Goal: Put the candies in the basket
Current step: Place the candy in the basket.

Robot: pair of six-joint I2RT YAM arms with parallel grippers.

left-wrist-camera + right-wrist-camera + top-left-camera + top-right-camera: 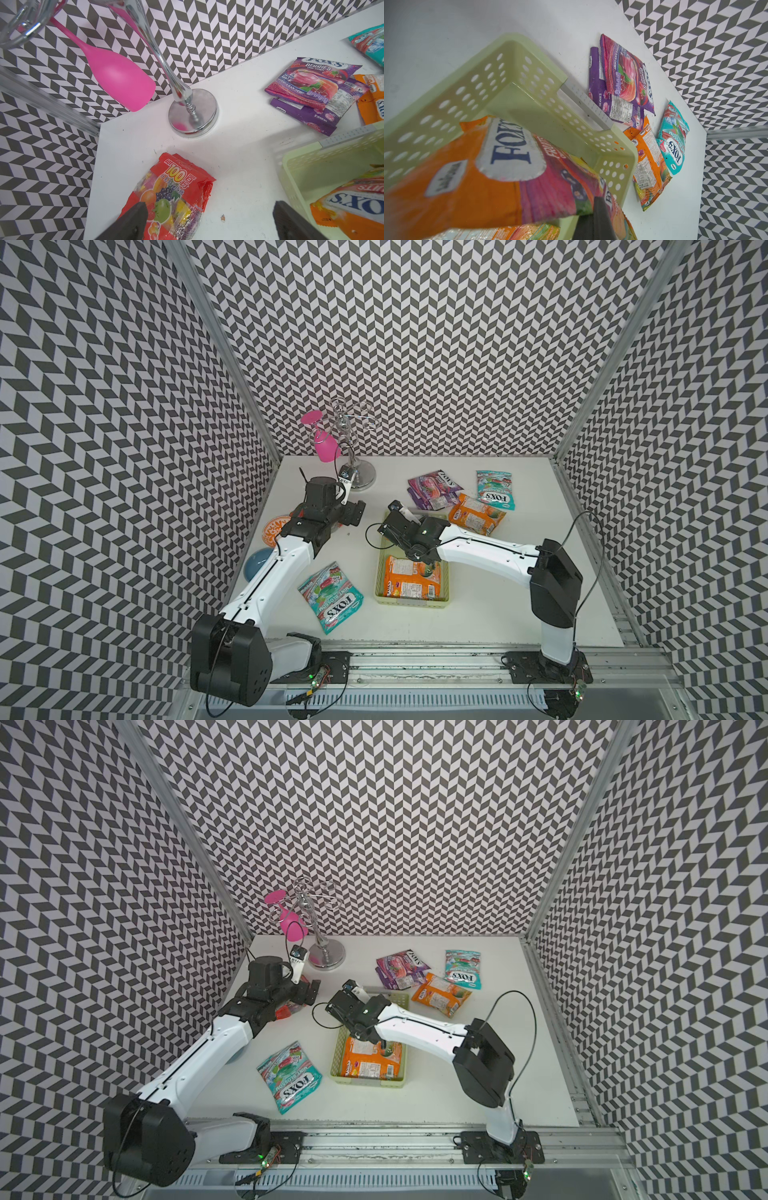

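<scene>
The pale green basket sits mid-table. My right gripper hangs low over it, shut on an orange candy bag. A second orange bag lies under that one in the basket. My left gripper stands open well above the table. One of its fingers is over a red fruit candy bag, which is mostly hidden under the arm in both top views. Loose candies on the table are two purple bags, an orange bag, a teal bag at the back right and another teal bag at the front left.
A chrome glass stand holding a pink glass stands in the back left corner. An orange-and-white bowl and a blue dish sit by the left wall, partly under my left arm. Patterned walls close in three sides.
</scene>
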